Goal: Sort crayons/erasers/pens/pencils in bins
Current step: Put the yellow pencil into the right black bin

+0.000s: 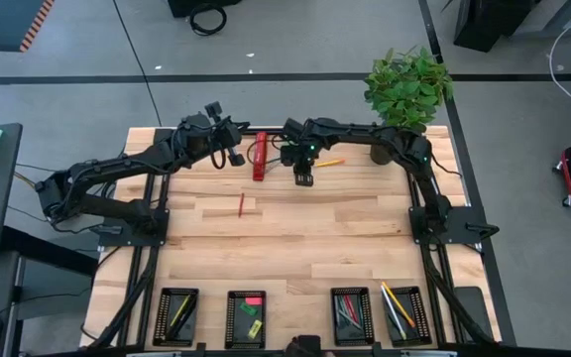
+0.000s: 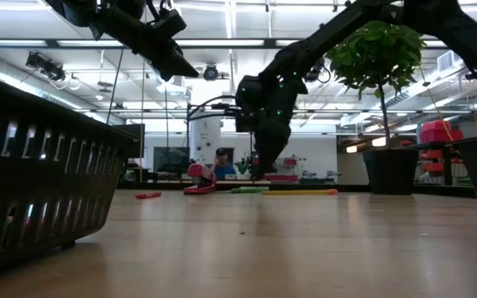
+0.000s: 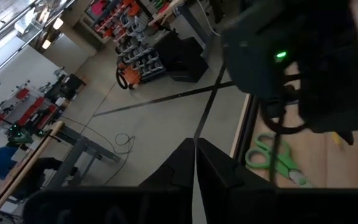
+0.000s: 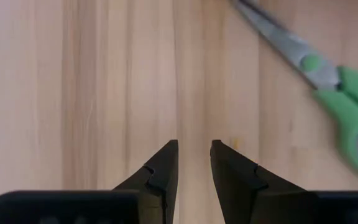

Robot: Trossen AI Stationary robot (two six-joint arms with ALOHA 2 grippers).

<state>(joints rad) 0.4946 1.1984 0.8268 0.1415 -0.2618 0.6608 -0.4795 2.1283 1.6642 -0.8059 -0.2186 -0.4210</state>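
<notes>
Four bins sit in a row along the near edge of the table [image 1: 285, 223]. First bin [image 1: 175, 315], far left, has two or three sticks in it, one yellow and the others dark, look like pens. Second bin [image 1: 246, 316] has the erasers: a pink one [image 1: 254, 300], a green one [image 1: 250, 311] and a yellow one [image 1: 254, 329]. Third bin [image 1: 350, 314] holds a small bunch of red and dark crayons, can't count them exactly. Fourth bin [image 1: 404, 313] has a yellow-orange pencil and one or two whitish pens.

Still loose on the table: one red crayon [image 1: 241, 204] lying alone near the middle, well apart from everything, and one orange-yellow pencil [image 1: 329, 163] at the far side, just beside the right gripper [image 1: 304, 179].

One red bar tool [image 1: 260, 156] lies at the far edge between the two arms, and one pair of green scissors [image 4: 328, 84] is close by it. One potted plant [image 1: 406, 91] stands at the far right corner.

Right gripper points down at bare wood beside the scissors, fingers [image 4: 164, 172] a small gap apart, holding nothing. Left gripper [image 1: 236, 159] hangs raised over the far edge, fingers [image 3: 178, 171] pressed together with nothing between them.
</notes>
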